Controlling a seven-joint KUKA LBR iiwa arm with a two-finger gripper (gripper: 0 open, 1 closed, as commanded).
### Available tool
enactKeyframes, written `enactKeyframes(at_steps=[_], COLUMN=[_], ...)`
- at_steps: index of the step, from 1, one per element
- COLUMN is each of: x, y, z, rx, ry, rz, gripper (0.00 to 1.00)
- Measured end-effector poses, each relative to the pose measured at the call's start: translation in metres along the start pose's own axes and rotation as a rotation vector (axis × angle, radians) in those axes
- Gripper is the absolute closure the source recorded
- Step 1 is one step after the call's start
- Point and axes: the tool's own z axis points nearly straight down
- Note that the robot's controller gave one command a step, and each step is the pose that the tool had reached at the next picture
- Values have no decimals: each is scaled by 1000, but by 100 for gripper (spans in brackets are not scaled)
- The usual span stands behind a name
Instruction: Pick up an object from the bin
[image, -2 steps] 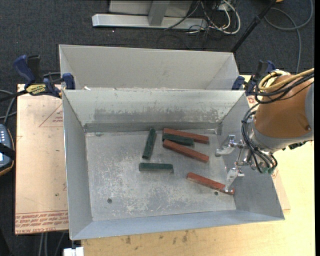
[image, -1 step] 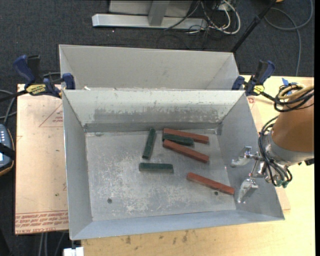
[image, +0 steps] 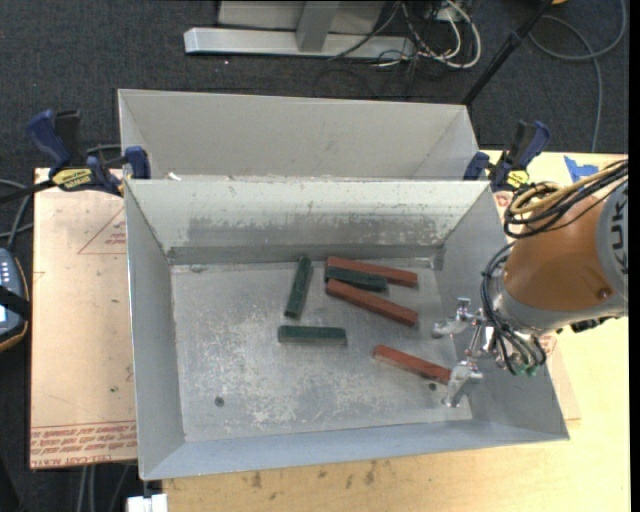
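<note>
My gripper (image: 451, 358) hangs low at the right side of the bin, open, one fingertip (image: 441, 327) toward the back and the other (image: 455, 393) toward the front. A short red-brown stick (image: 409, 363) lies on the bin floor, and its right end reaches into the gap between the fingers. Whether a finger touches it I cannot tell. A longer red-brown stick (image: 371, 302) lies slanted just behind and to the left.
Further back lie another red-brown stick (image: 385, 272) over a dark green one (image: 356, 285). Two more dark green sticks rest mid-bin, one nearly upright in the view (image: 298, 287), one lying across (image: 312, 336). The bin's right wall slopes up close beside the gripper.
</note>
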Motion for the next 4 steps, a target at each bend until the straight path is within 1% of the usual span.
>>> enactKeyframes(at_steps=[1, 2, 3, 4], x=[15, 8, 9, 11], y=[1, -5, -5, -5], z=[32, 29, 29, 26], rx=[1, -1, -1, -2], ry=[-9, -30, -26, -15], rz=[24, 96, 99, 98], gripper=[0, 100, 100, 100])
